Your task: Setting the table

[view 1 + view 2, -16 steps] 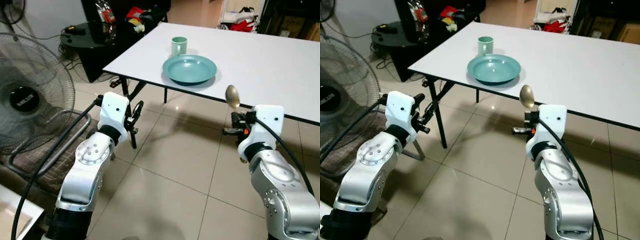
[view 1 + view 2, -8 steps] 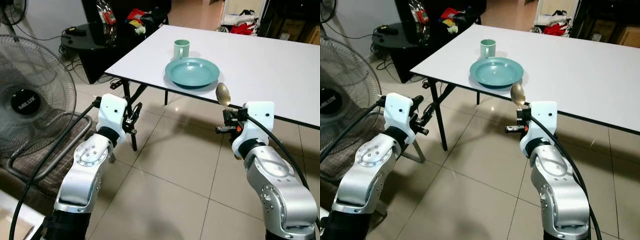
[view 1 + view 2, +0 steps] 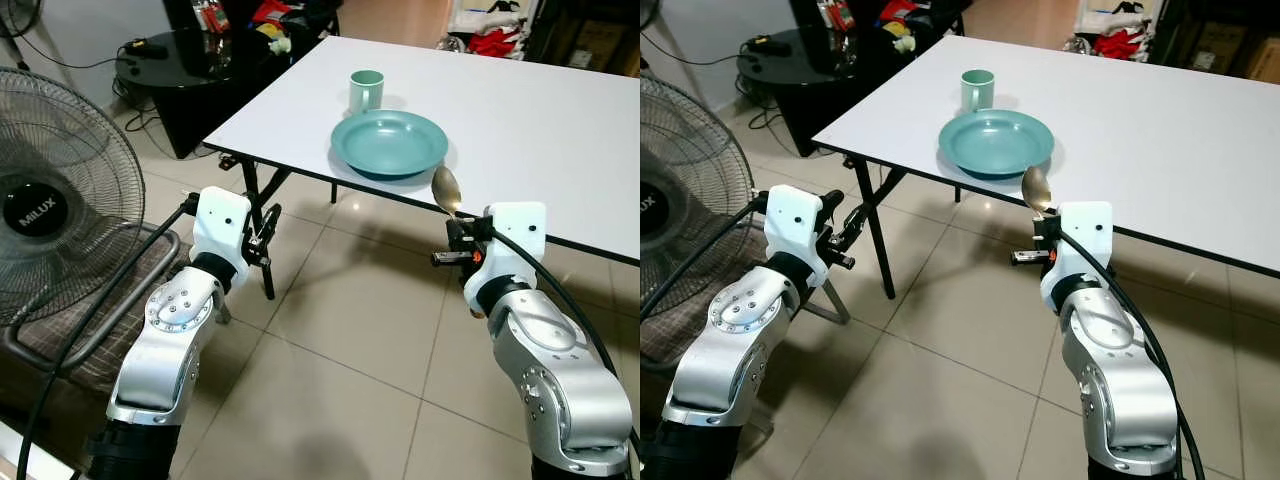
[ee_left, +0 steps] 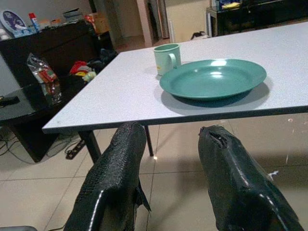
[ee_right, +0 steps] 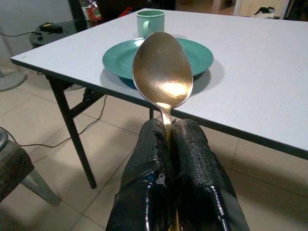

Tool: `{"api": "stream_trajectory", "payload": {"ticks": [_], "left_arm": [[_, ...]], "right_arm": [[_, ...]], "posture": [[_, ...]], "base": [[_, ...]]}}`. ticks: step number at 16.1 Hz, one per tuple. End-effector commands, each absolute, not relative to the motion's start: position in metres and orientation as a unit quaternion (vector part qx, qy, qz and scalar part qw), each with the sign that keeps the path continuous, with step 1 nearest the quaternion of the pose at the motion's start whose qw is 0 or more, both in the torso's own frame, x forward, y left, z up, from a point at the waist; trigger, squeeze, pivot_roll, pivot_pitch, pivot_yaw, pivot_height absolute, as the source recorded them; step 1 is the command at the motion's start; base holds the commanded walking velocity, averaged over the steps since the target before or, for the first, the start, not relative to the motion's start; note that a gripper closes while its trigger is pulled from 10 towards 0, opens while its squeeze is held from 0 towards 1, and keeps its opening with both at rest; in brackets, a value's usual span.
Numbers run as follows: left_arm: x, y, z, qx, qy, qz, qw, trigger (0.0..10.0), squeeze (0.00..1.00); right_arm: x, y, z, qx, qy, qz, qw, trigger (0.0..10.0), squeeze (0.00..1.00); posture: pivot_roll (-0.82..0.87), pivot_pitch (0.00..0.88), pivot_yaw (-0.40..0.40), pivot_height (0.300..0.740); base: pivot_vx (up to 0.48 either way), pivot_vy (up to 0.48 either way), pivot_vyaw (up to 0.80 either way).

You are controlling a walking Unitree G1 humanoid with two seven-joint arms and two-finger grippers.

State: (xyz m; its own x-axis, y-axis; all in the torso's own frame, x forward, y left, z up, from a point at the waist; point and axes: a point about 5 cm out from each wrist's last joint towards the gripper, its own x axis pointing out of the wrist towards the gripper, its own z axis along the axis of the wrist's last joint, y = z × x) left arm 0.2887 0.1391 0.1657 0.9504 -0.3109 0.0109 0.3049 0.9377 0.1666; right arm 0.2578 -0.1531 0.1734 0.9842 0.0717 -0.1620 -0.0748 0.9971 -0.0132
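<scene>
Gold spoon (image 5: 162,72) pinched upright in right gripper (image 5: 168,132), bowl at 12 o'clock above fingertips; left gripper (image 4: 168,144) open, empty.

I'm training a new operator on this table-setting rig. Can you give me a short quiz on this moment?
1. True or false: the right gripper is shut on the spoon.
2. Which lies nearer the robot on the white table: (a) green plate or (b) green mug?
3. Fill in: the left gripper has its fingers ____.

Key: 1 true; 2 a; 3 open.
</scene>
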Motion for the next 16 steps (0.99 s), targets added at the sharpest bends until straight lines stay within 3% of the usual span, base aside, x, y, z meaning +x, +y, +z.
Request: {"api": "stream_trajectory", "payload": {"ticks": [1,16], "left_arm": [[0.2899,0.1434,0.1657,0.084,-0.015,-0.150,0.985,10.0,0.00],[0.2896,0.1450,0.1641,0.083,-0.012,-0.150,0.985,10.0,0.00]], "right_arm": [[0.2598,-0.1499,0.1777,-0.009,0.070,0.047,0.996,10.0,0.00],[0.2620,-0.1442,0.1751,-0.007,0.074,0.071,0.995,10.0,0.00]], "posture": [[0.00,0.000,0.059,0.740],[0.00,0.000,0.059,0.740]], "base": [[0.285,0.000,0.00],[0.297,0.000,0.00]]}}
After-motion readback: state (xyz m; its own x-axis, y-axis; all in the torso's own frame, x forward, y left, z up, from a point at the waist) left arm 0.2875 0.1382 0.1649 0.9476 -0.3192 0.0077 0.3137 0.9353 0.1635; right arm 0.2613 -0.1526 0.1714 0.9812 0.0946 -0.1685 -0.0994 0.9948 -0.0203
